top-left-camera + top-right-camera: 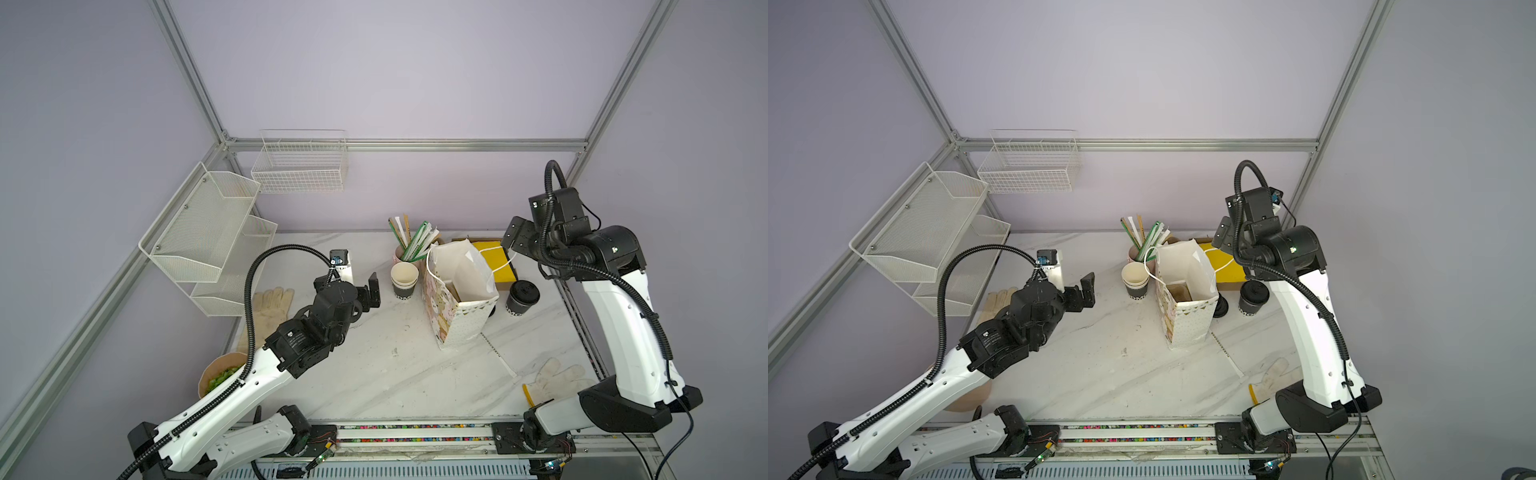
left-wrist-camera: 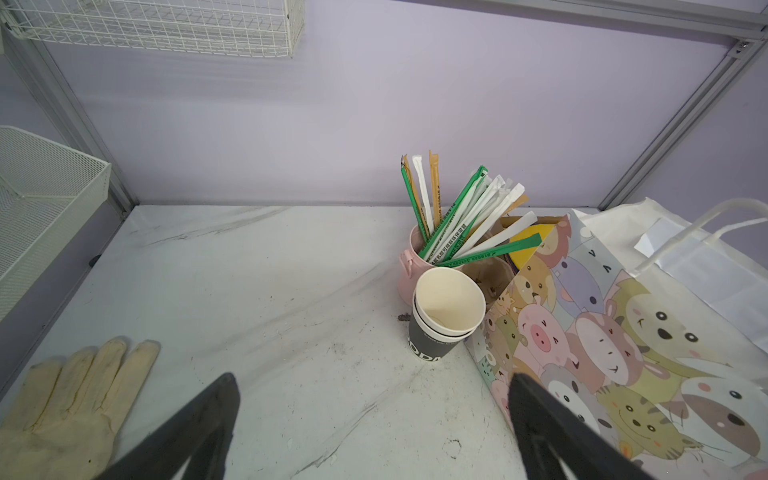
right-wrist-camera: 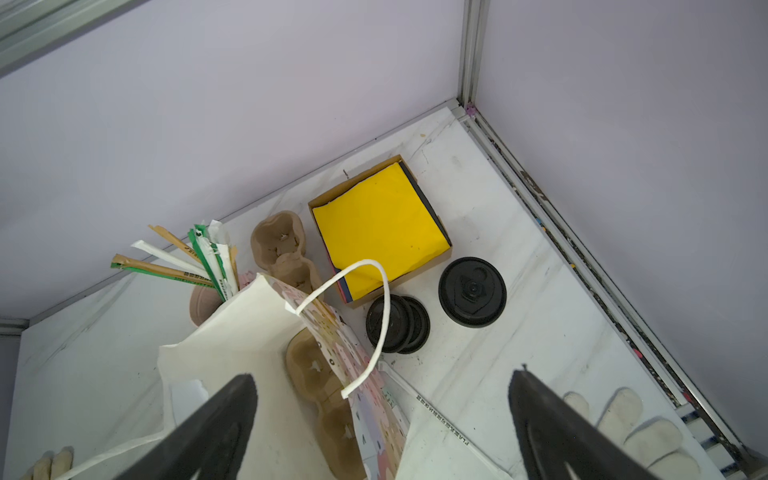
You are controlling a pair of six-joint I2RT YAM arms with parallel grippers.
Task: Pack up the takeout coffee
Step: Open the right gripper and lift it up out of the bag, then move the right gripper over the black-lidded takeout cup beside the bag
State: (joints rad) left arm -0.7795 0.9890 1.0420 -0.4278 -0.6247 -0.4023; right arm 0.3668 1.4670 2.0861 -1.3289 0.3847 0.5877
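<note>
My left gripper (image 2: pixel 372 380) and right gripper (image 3: pixel 382 376) both hang wide apart and empty. The lidded coffee cup (image 1: pixel 522 296) stands upright near the paper bag (image 1: pixel 467 326), on its right. On the way in, my right fingers could snag the bag's handle loop (image 3: pixel 384 299) and topple the bag.

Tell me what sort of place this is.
Probably a robot test bench dressed as a coffee takeout counter. Stacked paper cups, wrapped straws and a paper bag stand on a marble-look table, flanked by the robot's left arm and right arm, inside a bare metal frame.
</note>
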